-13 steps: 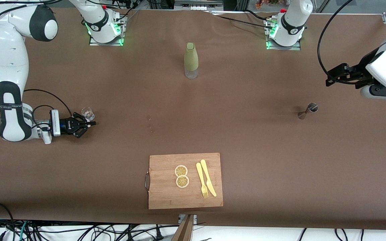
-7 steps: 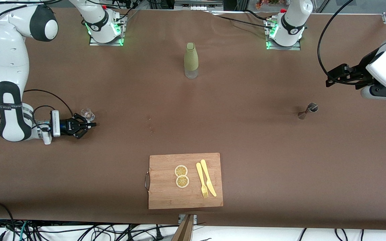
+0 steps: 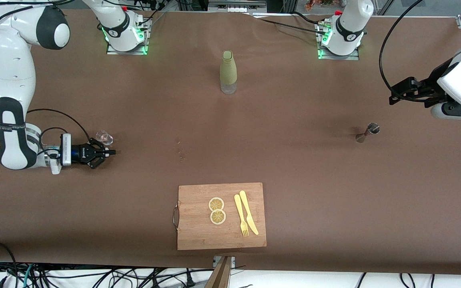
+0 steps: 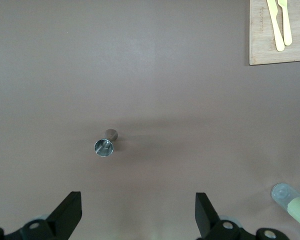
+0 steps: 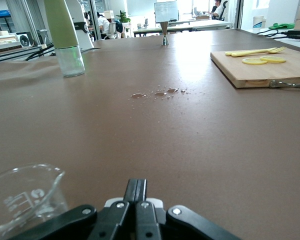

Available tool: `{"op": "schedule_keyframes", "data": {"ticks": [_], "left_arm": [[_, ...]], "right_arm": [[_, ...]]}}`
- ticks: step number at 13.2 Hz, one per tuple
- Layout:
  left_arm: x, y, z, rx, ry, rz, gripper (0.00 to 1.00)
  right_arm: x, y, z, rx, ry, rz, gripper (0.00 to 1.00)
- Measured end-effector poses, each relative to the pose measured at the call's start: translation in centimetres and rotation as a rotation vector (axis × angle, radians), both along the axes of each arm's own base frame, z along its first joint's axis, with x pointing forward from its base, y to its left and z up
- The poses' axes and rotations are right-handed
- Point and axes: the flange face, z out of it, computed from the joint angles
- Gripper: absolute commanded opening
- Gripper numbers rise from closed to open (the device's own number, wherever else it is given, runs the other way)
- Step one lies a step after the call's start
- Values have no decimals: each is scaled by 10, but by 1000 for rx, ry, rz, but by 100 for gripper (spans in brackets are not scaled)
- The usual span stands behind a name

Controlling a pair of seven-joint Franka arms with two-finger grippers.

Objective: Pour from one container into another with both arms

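So we start: our right tool [image 3: 110, 152] sits pinched empty beside the beaker [image 3: 105, 137], the left tool [image 4: 140, 220] hangs wide over the jigger [image 3: 368, 132], neither gripped yet.

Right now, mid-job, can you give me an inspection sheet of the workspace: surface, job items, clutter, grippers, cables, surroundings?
Surface: brown table cover; small wet spots near the middle.
Job's things: green-sleeved bottle upright between the arm bases; small clear glass beaker toward the right arm's end; metal jigger toward the left arm's end.
Clutter: wooden cutting board nearest the front camera, carrying two lemon slices, a yellow fork and knife.
Grippers: right gripper shut, empty, low beside the beaker; left gripper open, empty, raised near the jigger.
Cables: black cable looping to the left arm; loose cables off the table's front edge.
Surroundings: office with desks and people beyond the table.
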Motion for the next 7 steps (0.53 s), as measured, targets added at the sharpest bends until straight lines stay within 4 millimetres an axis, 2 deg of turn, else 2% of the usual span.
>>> {"op": "schedule_keyframes", "data": {"ticks": [4,7], "left_arm": [[0,0,0,0,-1,0,100],[1,0,0,0,-1,0,100]], "right_arm": [[18,12,11,-3,-49,3,0],[35,-5,33,-45,-106,-7,0]]}}
